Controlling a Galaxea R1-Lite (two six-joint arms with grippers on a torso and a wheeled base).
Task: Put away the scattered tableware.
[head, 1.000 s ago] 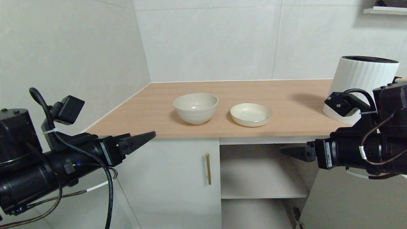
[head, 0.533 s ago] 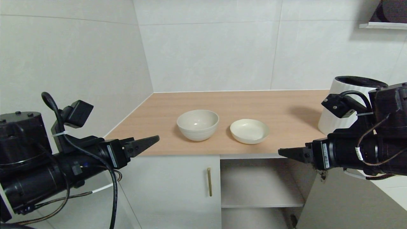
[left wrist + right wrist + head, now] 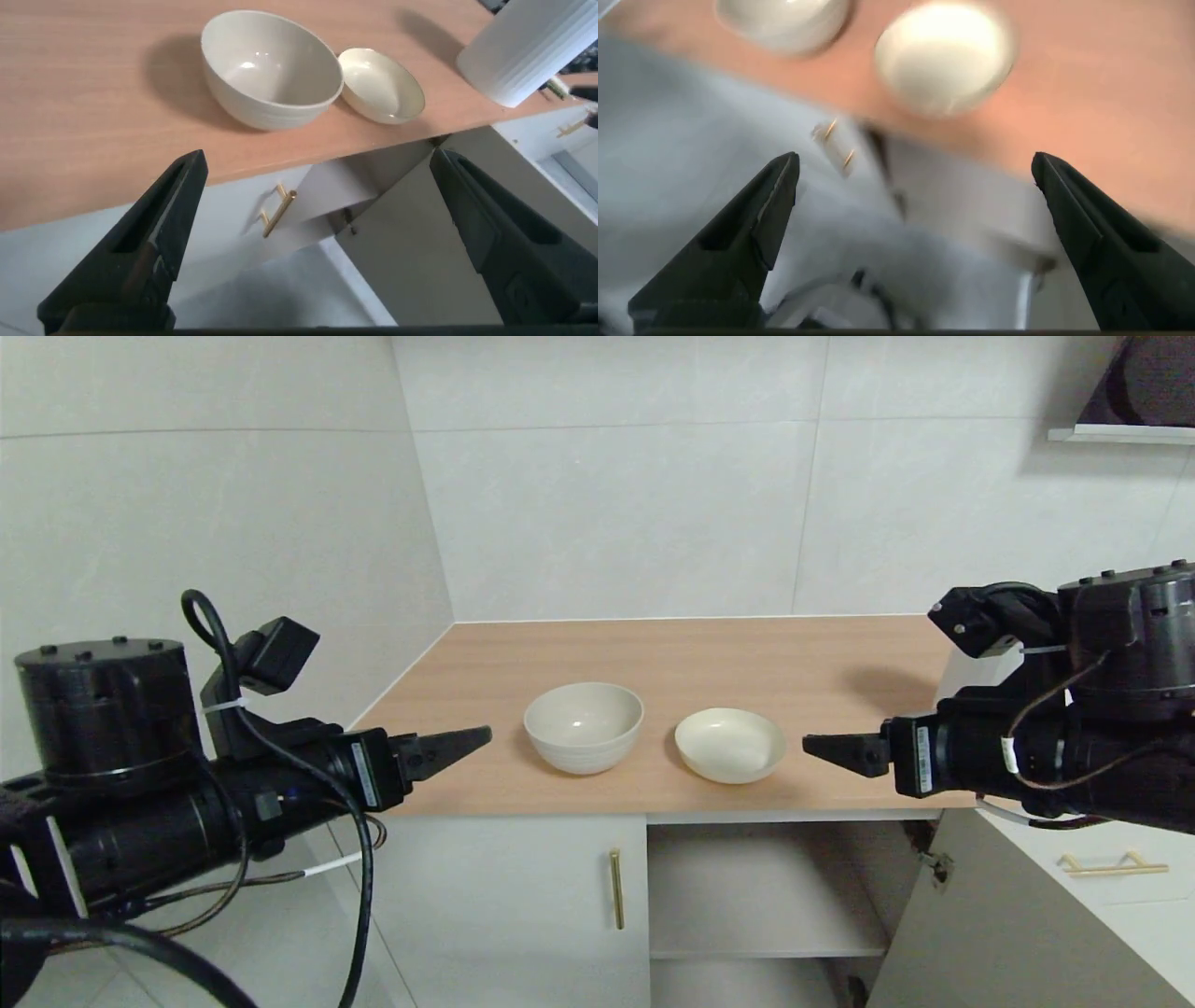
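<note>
Wooden counter (image 3: 709, 653) in a white-tiled corner. You have three items on it. First, a deep bowl (image 3: 583, 726) near the front edge. Second, a shallow dish (image 3: 730, 745) just right of it, not touching. Third, a white ribbed container at the right. Your left gripper (image 3: 467, 744) hangs left of the bowl, fingers spread and holding nothing. Your right gripper (image 3: 826, 749) hangs right of the dish, likewise spread. Below are an open cabinet shelf (image 3: 766, 887) and a closed door (image 3: 523, 905).
</note>
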